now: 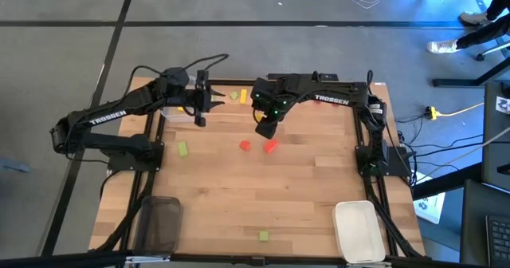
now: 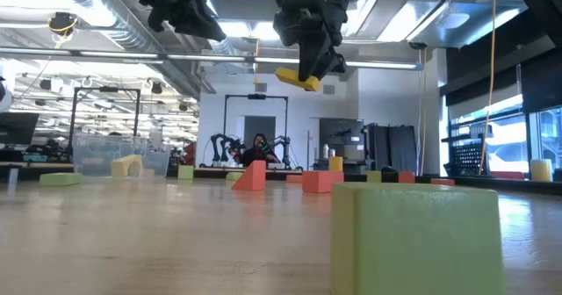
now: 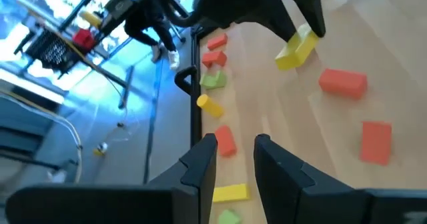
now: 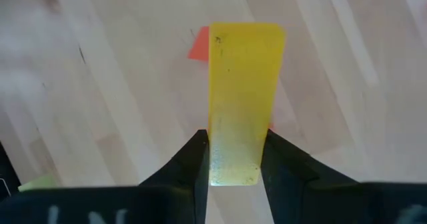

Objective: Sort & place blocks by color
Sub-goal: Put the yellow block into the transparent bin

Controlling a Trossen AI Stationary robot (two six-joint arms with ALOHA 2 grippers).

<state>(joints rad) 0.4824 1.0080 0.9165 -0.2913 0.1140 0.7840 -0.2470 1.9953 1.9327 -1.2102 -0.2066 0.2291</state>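
Right wrist view shows a yellow block (image 4: 245,97) pinched by one end between the right gripper (image 4: 233,159) fingers, most of its length sticking out past them, probably so the left gripper can take the free end. From above, that gripper hangs clear of the table centre at about 12 o'clock, with two red blocks (image 1: 270,146) just beside it at 6 o'clock. A light green block (image 1: 182,148) lies at 9 o'clock and another (image 1: 263,235) at 6 o'clock near the table's edge. The left gripper (image 3: 235,152), at 11 o'clock over the far-edge cluster, has its jaws slightly apart and holds nothing, seemingly readying to take the yellow block from the right gripper.
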